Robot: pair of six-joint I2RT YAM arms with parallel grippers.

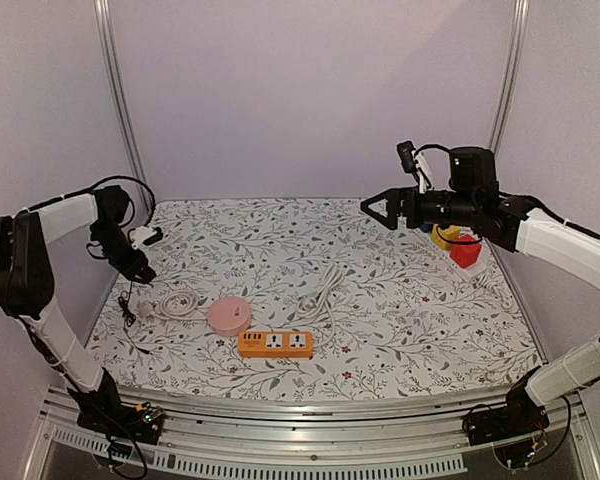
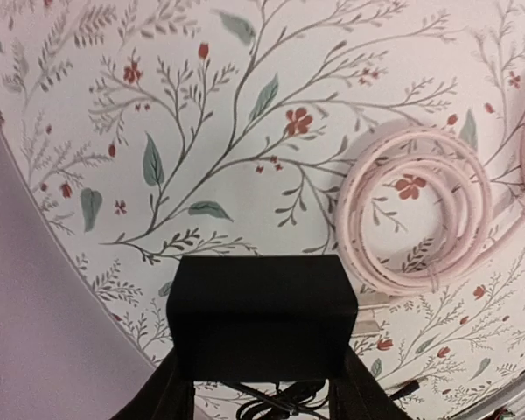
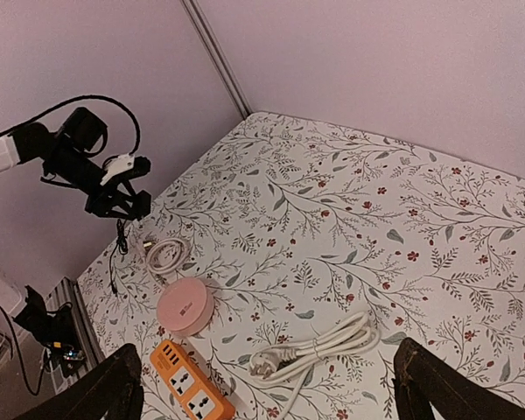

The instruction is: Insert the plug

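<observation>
My left gripper [image 2: 262, 385] is shut on a black boxy plug [image 2: 261, 315], one finger against each of its sides. It holds the plug above the table's left edge [image 1: 136, 266]. The plug's thin black cord [image 1: 128, 312] hangs down to the cloth. An orange power strip [image 1: 275, 344] with two sockets lies near the front middle and also shows in the right wrist view as the orange strip [image 3: 192, 394]. My right gripper [image 1: 378, 208] hangs open high over the back right, nothing between its fingers [image 3: 114, 385].
A pink round puck [image 1: 229, 315] and its coiled pink cable [image 2: 416, 206] lie left of the strip. A bundled white cord with a plug [image 1: 325, 290] lies behind the strip. Red and yellow blocks [image 1: 462, 248] sit at the far right. The side wall is close on the left.
</observation>
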